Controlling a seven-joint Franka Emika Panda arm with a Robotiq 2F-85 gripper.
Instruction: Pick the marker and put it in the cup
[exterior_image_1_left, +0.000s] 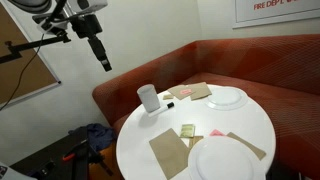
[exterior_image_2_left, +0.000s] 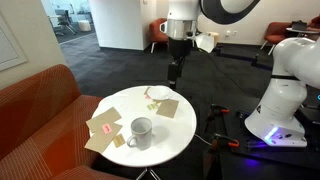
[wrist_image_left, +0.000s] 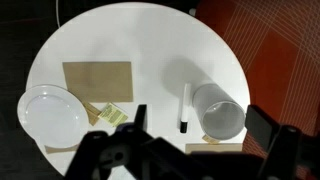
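The white cup (wrist_image_left: 218, 110) stands on the round white table (wrist_image_left: 150, 35). The marker (wrist_image_left: 184, 108), a thin stick with a pale body and a black end, lies flat just beside the cup. My gripper (wrist_image_left: 200, 124) is open and empty, high above the table, with cup and marker showing between its fingers. In both exterior views the gripper (exterior_image_1_left: 103, 60) (exterior_image_2_left: 174, 72) hangs well above the table. The cup (exterior_image_1_left: 148, 97) (exterior_image_2_left: 140, 131) shows in both, and the marker (exterior_image_1_left: 169, 104) is a small pale streak with a black end next to it; in the exterior view from the sofa side the marker is hidden.
Two white plates (exterior_image_1_left: 226, 97) (exterior_image_1_left: 225, 158) and several brown napkins (wrist_image_left: 98, 80) lie on the table, with small cards (exterior_image_1_left: 187, 130). A red sofa (exterior_image_1_left: 250, 60) curves behind it. A white robot base (exterior_image_2_left: 285, 95) stands nearby.
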